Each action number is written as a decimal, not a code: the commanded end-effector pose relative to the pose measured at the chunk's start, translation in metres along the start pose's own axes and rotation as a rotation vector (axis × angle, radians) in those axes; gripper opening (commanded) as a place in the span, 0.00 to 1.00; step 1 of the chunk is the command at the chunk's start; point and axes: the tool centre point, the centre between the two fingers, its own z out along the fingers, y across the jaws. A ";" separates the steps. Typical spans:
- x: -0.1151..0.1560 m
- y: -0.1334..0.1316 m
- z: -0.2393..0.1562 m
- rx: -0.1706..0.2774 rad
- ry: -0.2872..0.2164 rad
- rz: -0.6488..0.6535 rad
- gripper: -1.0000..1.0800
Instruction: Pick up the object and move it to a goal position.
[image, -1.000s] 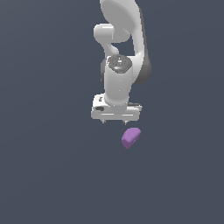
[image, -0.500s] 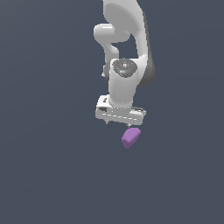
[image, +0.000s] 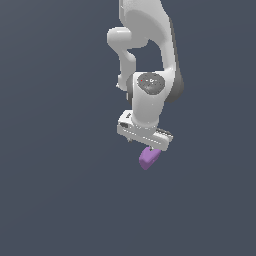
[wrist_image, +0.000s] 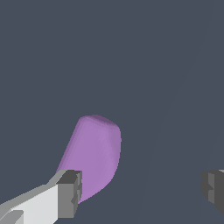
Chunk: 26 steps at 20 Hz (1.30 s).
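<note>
Gripper (wrist_image: 140, 188): white body with dark grey pads, spread wide and holding nothing. In the wrist view one pad (wrist_image: 70, 192) overlaps the edge of the purple lump, while the other sits well apart with bare floor between; whether the near pad actually touches the lump cannot be told from this angle. In the exterior view the gripper (image: 148, 145) hangs from the white arm (image: 148, 55), its flat body tilted down toward the exterior view's right.

Object (wrist_image: 94, 153): small matte purple lump, rounded and irregular, broader at one end. It lies on the plain dark grey floor (image: 55, 190), directly below the gripper in the exterior view (image: 148, 158), its top partly hidden by the gripper's underside.
</note>
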 end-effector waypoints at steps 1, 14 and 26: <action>-0.001 -0.006 0.003 0.002 -0.002 0.062 0.96; -0.008 -0.035 0.016 0.006 -0.012 0.330 0.96; -0.011 -0.043 0.019 0.006 -0.014 0.400 0.96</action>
